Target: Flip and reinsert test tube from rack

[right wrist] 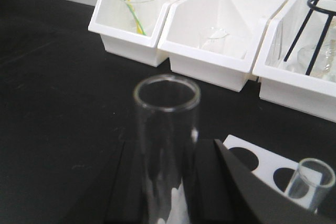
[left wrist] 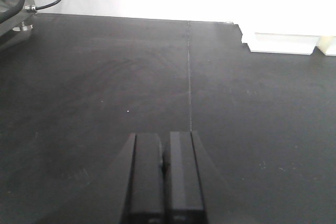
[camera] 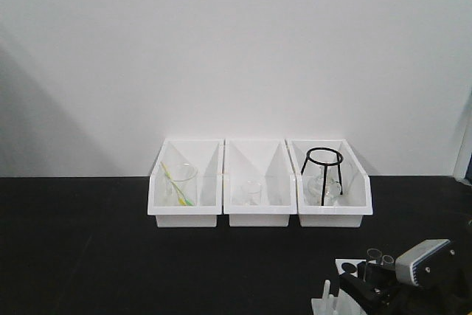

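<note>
Glass test tube (right wrist: 167,145) sits upright between the right tool's (right wrist: 167,192) dark fingers (right wrist: 207,182), open mouth up, clamped; rack (right wrist: 262,167) close to it on the black counter (right wrist: 58,93), another tube (right wrist: 310,183) standing in a hole; left tool (left wrist: 164,182) has its fingers pressed together, empty, low over bare counter; three white bins (camera: 259,182) in a row at the back, holding glassware and a black tripod stand (camera: 324,173).
</note>
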Available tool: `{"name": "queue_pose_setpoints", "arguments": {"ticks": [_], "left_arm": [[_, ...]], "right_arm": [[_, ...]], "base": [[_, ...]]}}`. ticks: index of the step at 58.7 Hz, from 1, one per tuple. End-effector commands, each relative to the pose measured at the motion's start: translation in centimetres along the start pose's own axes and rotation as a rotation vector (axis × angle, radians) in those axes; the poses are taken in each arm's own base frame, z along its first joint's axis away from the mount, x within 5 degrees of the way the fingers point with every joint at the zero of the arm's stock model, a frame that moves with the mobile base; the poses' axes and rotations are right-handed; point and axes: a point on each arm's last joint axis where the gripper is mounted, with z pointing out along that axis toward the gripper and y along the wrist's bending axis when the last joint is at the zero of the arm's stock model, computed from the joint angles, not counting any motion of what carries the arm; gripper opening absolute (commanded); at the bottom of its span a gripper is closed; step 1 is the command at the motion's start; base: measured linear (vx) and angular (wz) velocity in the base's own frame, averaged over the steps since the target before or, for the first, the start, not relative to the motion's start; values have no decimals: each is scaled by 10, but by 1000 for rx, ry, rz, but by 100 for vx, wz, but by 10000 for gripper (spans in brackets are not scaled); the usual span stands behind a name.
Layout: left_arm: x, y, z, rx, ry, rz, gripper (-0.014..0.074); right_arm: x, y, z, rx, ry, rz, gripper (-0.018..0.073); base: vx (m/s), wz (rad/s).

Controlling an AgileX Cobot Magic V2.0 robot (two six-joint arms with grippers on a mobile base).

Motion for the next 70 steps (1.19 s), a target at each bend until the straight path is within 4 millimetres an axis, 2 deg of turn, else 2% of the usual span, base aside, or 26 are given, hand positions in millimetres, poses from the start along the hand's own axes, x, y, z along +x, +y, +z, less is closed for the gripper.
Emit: {"name": "queue_pose_setpoints", "arguments": {"ticks": [1,23,32,37,45,54,62,70], "left_arm": [[-8,-2,-1,23,-96,-2,-6],[-8,-2,-1,23,-96,-2,-6],[-8,-2,-1,23,-96,-2,-6],[-8,-2,-1,23,-96,-2,-6],[-8,-2,-1,23,-96,-2,-6],[-8,-2,-1,23,-96,-2,-6],[-8,-2,-1,23,-96,-2,-6],[-8,-2,-1,23,-96,-2,-6]], "right_arm": [[-18,0,-1,-10,-92,-25,106],[-17,-1,-1,-2,-75,-24,416],[-18,-1,-1,-4,-85,-17,467],[-27,2,-6,-13,-136,-25,468],[-58,11,-29,-12,-259,-26,467],[-91,22,-71,95,-317,-43,467],[-105,31,-108,205,-318,-12,467],[-112,38,-130,250,-354,2,467]], "base": [[0,0],[0,0],[0,0],[0,0],[0,0],[0,0],[0,0],[0,0]]}}
